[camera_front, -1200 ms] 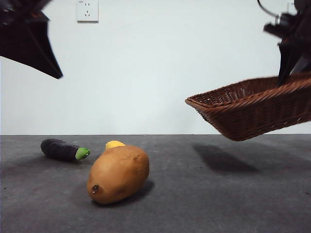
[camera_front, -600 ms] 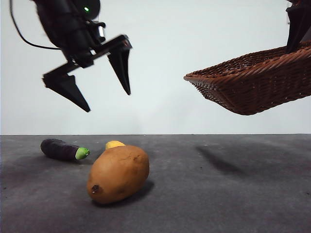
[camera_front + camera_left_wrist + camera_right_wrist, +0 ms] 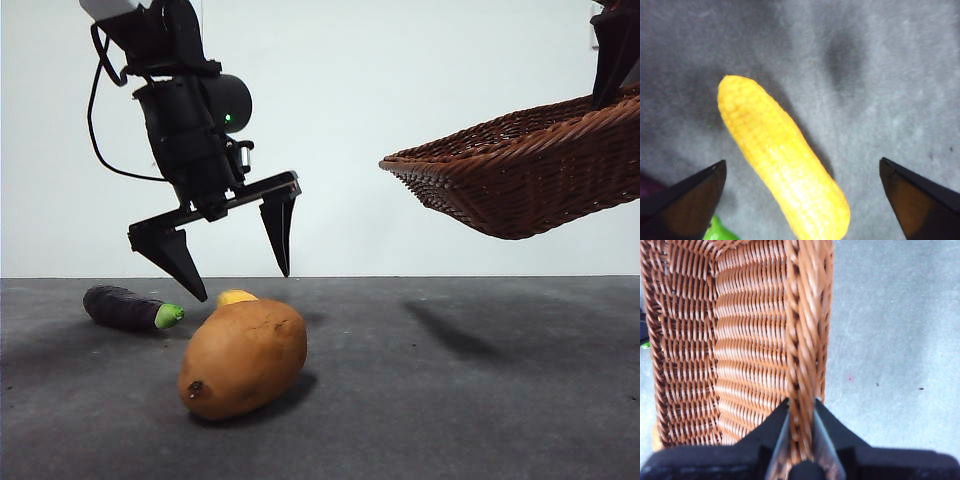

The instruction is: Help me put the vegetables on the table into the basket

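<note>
My left gripper [image 3: 240, 275] is open and hangs just above the yellow lumpy piece [image 3: 236, 297], a corn cob that lies between the jaws in the left wrist view [image 3: 782, 160]. The tan potato [image 3: 243, 357] lies in front of it on the table [image 3: 450, 400]. The purple eggplant [image 3: 128, 308] with a green stem end lies to the left; its green tip shows in the left wrist view [image 3: 717, 231]. My right gripper [image 3: 801, 412] is shut on the rim of the brown wicker basket [image 3: 740, 350], held tilted in the air at upper right in the front view [image 3: 520, 180].
A white wall stands behind the table. The basket's shadow [image 3: 455, 330] falls on the table's right side.
My left gripper has come down and to the right, from high at the upper left to just over the corn cob. The basket rose a little and now holds still.
</note>
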Controlling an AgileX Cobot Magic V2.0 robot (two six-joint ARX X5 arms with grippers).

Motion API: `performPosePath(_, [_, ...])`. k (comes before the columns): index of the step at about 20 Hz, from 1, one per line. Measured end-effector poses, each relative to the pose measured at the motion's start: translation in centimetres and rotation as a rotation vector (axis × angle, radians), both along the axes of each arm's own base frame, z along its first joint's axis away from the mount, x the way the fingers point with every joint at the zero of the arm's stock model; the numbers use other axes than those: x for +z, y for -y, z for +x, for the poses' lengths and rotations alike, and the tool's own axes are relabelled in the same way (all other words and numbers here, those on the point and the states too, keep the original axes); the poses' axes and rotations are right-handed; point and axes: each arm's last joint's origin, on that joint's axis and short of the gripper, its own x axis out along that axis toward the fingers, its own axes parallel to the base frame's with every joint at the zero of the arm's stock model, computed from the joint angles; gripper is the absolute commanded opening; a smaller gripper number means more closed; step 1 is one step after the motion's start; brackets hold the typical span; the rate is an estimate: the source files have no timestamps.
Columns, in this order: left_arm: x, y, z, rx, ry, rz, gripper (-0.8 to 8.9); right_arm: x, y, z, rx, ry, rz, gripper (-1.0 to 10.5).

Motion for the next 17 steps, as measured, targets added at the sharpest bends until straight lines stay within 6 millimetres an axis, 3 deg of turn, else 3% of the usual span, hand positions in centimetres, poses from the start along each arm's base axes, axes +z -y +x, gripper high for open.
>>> performPosePath(1, [-0.1, 0.2, 0.1, -0.003, 0.006, -0.002, 5.71, 0.0, 0.0, 0.0, 0.0, 0.0, 0.0, -0.1])
performPosePath(6, [-0.4, 0.7, -0.1, -0.004, 0.018, 0.036, 5.6, 0.0, 0.0, 0.0, 0.0, 0.0, 0.0, -0.1])
performPosePath(8, [-1.0, 0.8, -0.1, -0.003, -0.002, 0.055, 4.73, 0.0, 0.0, 0.0, 0.0, -0.001, 0.0, -0.1])
performPosePath(10, [-1.7, 0.7, 0.0, 0.005, -0.021, 0.081, 4.64, 0.0, 0.0, -0.1, 0.003, -0.009, -0.001, -0.1])
performPosePath(13, [-2.2, 0.9, 0.2, 0.014, -0.025, 0.079, 1.88, -0.1, 0.0, -0.2, 0.01, -0.014, -0.003, -0.1])
performPosePath(17, [-2.1, 1.6, 0.0, 0.001, -0.008, 0.079, -0.09, -0.1, 0.0, -0.2, 0.016, -0.014, -0.005, -0.1])
